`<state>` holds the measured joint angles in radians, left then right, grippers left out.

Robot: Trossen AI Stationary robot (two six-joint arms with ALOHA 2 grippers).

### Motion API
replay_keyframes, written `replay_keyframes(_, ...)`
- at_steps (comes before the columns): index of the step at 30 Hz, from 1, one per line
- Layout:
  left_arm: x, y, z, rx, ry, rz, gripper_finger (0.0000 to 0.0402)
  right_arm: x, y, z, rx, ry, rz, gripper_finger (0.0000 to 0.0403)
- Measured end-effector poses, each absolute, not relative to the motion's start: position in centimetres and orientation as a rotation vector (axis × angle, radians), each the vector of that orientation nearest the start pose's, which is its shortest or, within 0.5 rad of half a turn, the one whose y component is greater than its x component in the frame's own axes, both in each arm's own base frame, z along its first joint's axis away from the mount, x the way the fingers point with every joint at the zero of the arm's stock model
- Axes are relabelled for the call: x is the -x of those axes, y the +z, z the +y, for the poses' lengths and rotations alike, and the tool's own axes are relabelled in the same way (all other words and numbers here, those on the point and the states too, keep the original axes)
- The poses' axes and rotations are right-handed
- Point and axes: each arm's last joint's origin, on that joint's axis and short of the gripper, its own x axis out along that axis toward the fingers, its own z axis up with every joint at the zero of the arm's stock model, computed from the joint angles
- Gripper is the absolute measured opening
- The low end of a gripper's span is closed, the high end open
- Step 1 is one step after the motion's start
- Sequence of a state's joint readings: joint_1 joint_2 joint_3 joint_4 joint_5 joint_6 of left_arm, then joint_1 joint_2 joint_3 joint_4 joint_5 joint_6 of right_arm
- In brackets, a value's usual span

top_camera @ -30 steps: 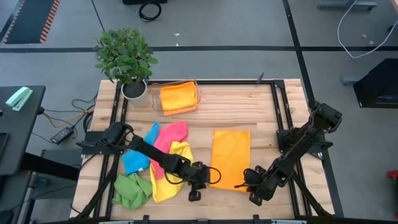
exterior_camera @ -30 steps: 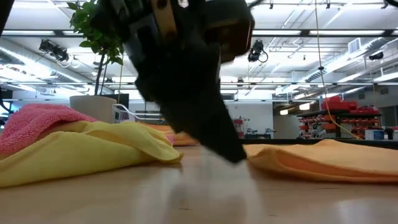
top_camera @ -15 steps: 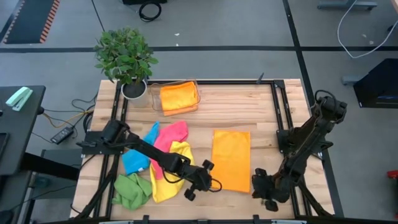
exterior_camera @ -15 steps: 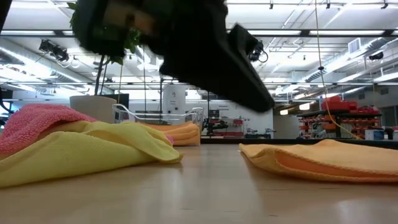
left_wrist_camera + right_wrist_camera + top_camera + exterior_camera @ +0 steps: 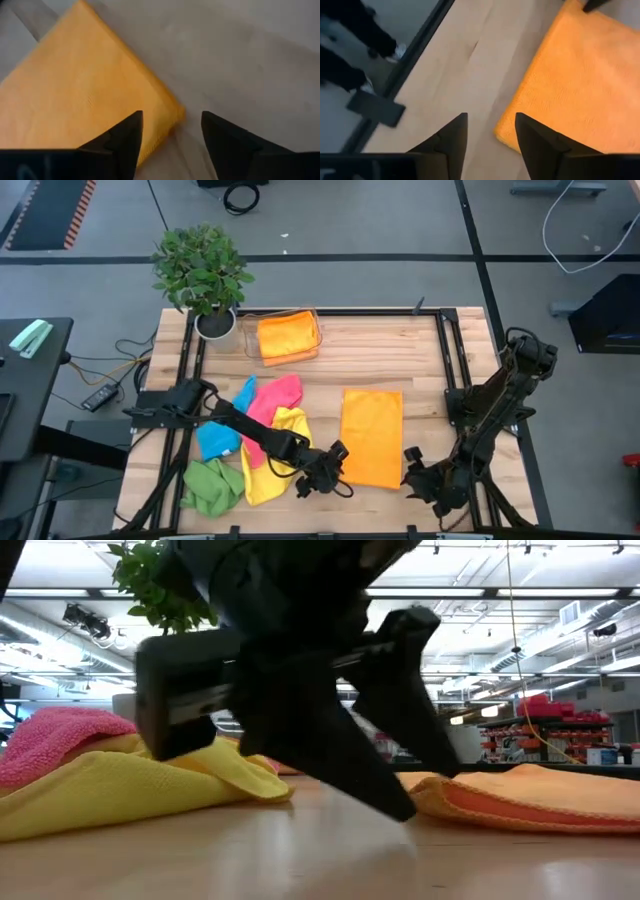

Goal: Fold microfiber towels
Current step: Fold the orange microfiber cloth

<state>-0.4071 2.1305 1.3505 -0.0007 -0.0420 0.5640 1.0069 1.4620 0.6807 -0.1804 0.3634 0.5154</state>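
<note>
High view: orange towel (image 5: pixel 371 436), neatly folded

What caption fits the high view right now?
Both grippers, left and right, open beside the folded orange towel.

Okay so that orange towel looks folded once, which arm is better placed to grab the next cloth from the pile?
Probably the left. The left gripper hangs open right beside the yellow towel at the pile's edge. The right gripper, also open, sits beside the folded orange towel, farther from the pile.
</note>
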Motion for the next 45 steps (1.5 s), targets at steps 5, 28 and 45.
replay_keyframes(5, -41.1, 12.6, -17.6, -0.742, -0.557, 0.634, 0.0216, -14.7, 15.7, 21.4, 0.248, 0.402, 0.873, 0.0181)
replay_keyframes(28, -41.3, 11.6, -17.5, -0.723, -0.551, 0.651, 0.0009, -14.4, 14.9, 20.8, 0.404, 0.439, 0.85, 0.0182)
replay_keyframes(45, -41.4, 11.6, -17.4, -0.63, -0.513, 0.676, 0.0012, -16.1, 11.7, 21.8, 0.454, 0.421, 0.875, 0.0163)
